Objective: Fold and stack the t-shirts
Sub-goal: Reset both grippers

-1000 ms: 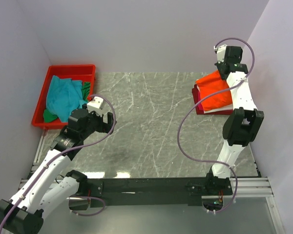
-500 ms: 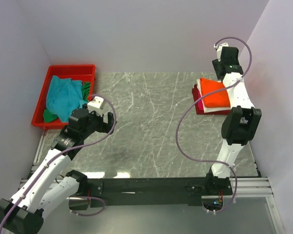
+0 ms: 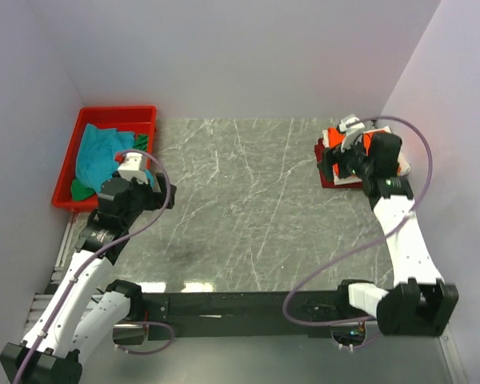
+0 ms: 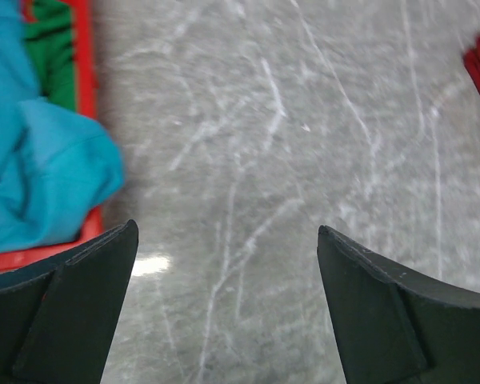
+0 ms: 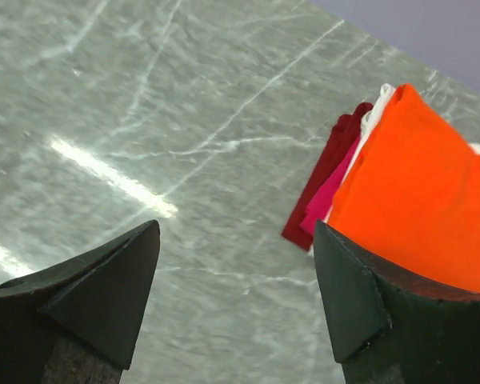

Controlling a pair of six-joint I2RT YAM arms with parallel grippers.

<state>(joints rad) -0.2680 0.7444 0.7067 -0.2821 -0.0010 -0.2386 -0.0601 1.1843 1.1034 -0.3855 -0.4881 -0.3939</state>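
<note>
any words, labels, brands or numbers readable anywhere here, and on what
None can be read. The orange shirt, the teal shirt and the red tray are plain, with no print or tag showing. The table shows only marble veins. The left arm and right arm carry no legible marking at this size.
</note>
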